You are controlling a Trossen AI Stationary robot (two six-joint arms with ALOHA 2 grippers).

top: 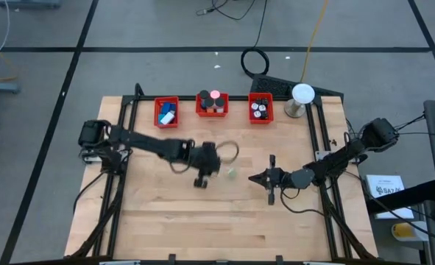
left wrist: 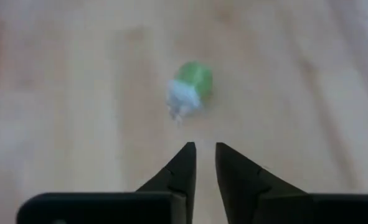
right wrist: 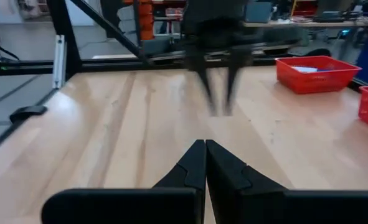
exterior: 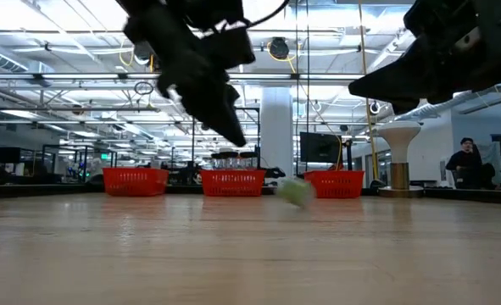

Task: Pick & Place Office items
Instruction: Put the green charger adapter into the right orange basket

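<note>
Most of the sorting looks done. The three red bins at the far edge of the desk point(top: 165, 221) already hold items: blue blocks point(top: 166, 115) in the left bin point(top: 166, 102), dark rolls with a pink piece point(top: 215, 96) in the middle bin point(top: 211, 110), and black rolls point(top: 260, 109) in the right bin point(top: 260, 118). Only one loose item shows on the bare wood: a small green and white piece point(left wrist: 190, 87).

That piece lies on the desk just ahead of the left gripper point(left wrist: 205, 149), in line with the gap between its jaws but outside it. The jaws are nearly together, a narrow slit between the tips, and pinch nothing. In the low view the left gripper point(exterior: 233, 131) hangs above the desk with the green piece point(exterior: 295, 192) beyond and below its tips. So this last pick is, by my reading, not yet made; the jaws would need to spread again and come down around the piece.

The right gripper point(top: 270, 179) waits near the middle of the desk, jaws pressed together and empty, well apart from the green piece.

Room is generous: open wood lies all around the left jaws, the bins stand well beyond them, and the white dome lamp point(top: 302, 94) sits off at the far right corner. The nearest obstacle to the left jaws is the right arm, on the far side of the piece.
</note>
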